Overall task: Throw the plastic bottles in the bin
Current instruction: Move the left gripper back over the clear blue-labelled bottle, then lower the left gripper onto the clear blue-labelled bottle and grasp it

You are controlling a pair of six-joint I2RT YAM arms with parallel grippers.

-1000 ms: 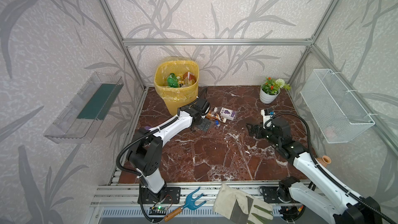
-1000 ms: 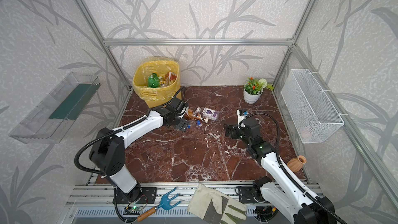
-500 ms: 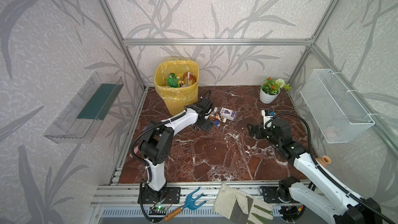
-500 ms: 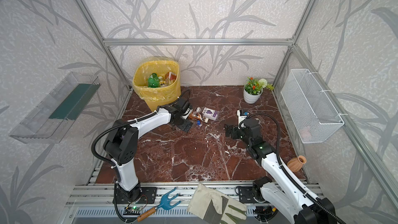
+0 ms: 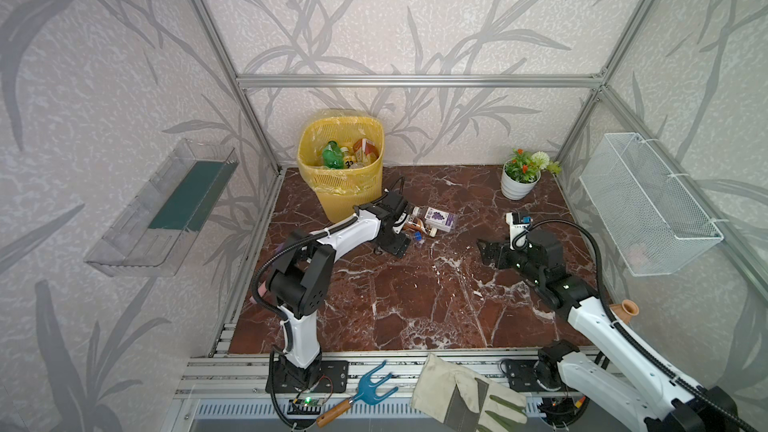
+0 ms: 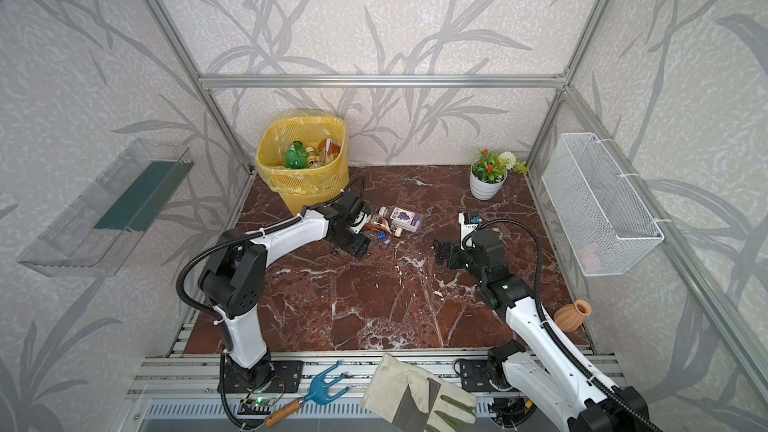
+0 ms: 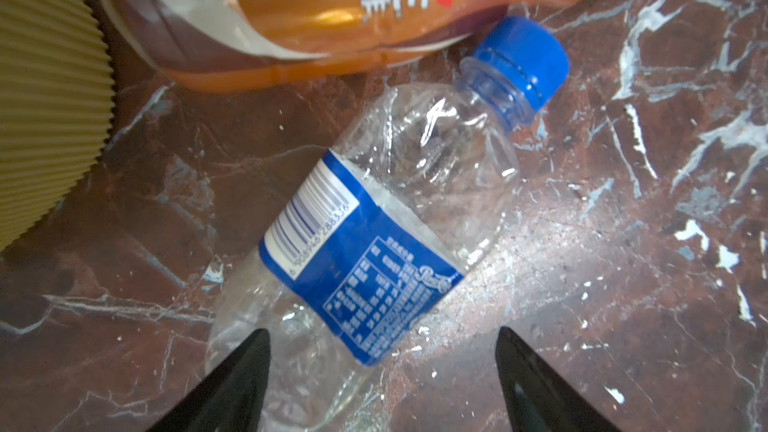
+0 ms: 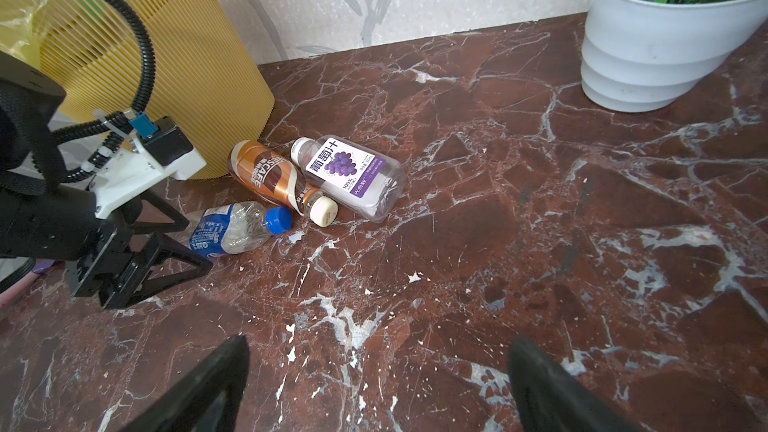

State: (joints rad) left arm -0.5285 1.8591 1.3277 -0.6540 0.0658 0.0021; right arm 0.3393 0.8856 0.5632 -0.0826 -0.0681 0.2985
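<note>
A: What stands at the left of the top views?

B: A clear tray (image 5: 166,209) hangs on the left wall. To its right, at the upper middle near the back wall, stands the yellow bin (image 5: 345,189) with its thin bag. Some bottles in the bin (image 5: 332,154) lie inside; one of them is green.

A: Where is the left gripper (image 7: 382,332)?

B: In both top views it is low over the marble floor (image 5: 415,297), just right of the foot of the bin. Its jaws are spread. In the left wrist view a crushed bottle (image 7: 374,222) with a blue label and blue cap lies flat between them. One finger overlaps the base of this bottle, and the other stands apart from it. I cannot tell if the first finger really touches.

A: Are there more bottles on the floor?

B: Yes, two, both on their sides. A brown coffee bottle (image 8: 270,178) lies just beside the crushed one, near the bin wall. A grape bottle (image 8: 353,172) with a purple label lies close against the brown one, on its right in the top views.

A: And the right gripper (image 8: 378,342)?

B: It is right of centre, well apart from the bottles. Its jaws are spread wide, with only floor between them.

A: What is at the far right?

B: A white pot (image 5: 519,189) with a plant at the upper right, and a wire basket (image 5: 648,209) on the right wall.
</note>
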